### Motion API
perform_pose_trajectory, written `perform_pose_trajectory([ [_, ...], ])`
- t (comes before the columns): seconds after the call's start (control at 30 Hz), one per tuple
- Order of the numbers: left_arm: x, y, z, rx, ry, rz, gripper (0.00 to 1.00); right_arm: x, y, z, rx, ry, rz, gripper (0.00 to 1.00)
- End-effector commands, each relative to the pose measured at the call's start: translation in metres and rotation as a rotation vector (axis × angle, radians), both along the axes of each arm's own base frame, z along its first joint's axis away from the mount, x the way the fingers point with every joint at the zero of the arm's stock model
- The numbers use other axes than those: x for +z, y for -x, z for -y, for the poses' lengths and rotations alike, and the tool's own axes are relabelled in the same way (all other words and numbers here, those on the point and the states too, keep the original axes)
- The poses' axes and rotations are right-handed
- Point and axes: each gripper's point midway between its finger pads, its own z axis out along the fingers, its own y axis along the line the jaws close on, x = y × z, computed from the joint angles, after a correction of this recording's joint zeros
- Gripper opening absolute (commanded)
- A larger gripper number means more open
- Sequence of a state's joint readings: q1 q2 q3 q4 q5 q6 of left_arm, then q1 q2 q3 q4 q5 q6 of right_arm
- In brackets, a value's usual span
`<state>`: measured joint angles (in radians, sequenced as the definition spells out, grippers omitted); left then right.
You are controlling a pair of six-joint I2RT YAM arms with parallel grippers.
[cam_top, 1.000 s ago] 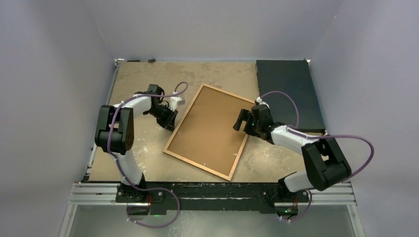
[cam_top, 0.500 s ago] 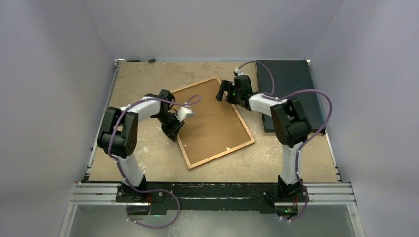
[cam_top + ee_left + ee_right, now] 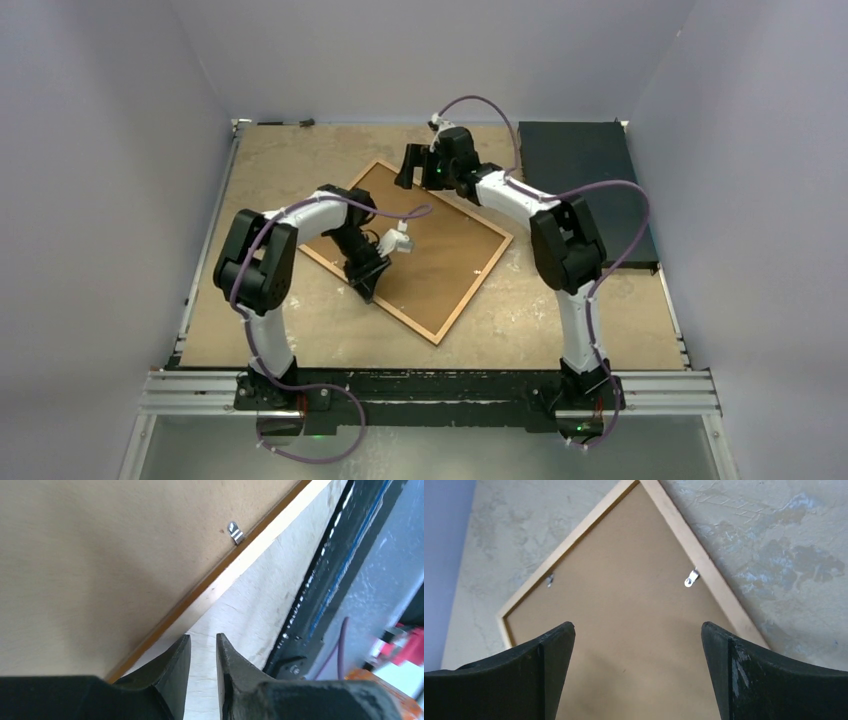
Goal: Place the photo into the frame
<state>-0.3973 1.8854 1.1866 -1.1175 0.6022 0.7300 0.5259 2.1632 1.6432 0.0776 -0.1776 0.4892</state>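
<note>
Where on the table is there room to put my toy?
Bare tan table lies far left, between the orange-edged rectangular picture frame and the wall, and near right, before the black rectangular slab. The middle is crowded: left arm and right arm reach over the frame.

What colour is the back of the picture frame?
The frame's back is plain brown; right wrist view shows it best.

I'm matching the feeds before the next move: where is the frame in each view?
Top external: frame mid-table, back up, turned askew.
Left wrist: frame upper left, its edge running diagonally.
Right wrist: frame centre, one corner pointing up.
Shared landmark: tan table beside its edge.
</note>
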Motion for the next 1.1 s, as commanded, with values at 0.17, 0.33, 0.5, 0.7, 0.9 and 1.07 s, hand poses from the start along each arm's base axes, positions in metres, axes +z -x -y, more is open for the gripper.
perform_pose_trajectory([
  [0.17, 0.093, -0.145, -0.025, 0.296, 0.165, 0.349, 0.25, 0.073, 0.051, 0.053, -0.046, -0.024, -0.005, 0.99],
  [0.33, 0.093, -0.233, -0.094, 0.656, 0.06, 0.547, 0.24, 0.054, 0.118, 0.089, -0.083, -0.021, -0.086, 0.99],
  [0.5, 0.075, -0.285, -0.155, 0.942, 0.018, 0.61, 0.17, 0.03, 0.178, 0.118, -0.101, -0.003, -0.17, 0.99],
  [0.7, 0.034, -0.293, -0.157, 0.988, 0.049, 0.51, 0.12, 0.0, 0.219, 0.133, -0.125, -0.021, -0.265, 0.99],
  [0.9, 0.006, -0.282, -0.156, 0.972, 0.029, 0.444, 0.11, -0.025, 0.23, 0.128, -0.102, -0.042, -0.334, 0.99],
  [1.07, -0.011, -0.256, -0.154, 0.918, 0.004, 0.404, 0.08, -0.036, 0.22, 0.122, -0.084, -0.039, -0.331, 0.99],
])
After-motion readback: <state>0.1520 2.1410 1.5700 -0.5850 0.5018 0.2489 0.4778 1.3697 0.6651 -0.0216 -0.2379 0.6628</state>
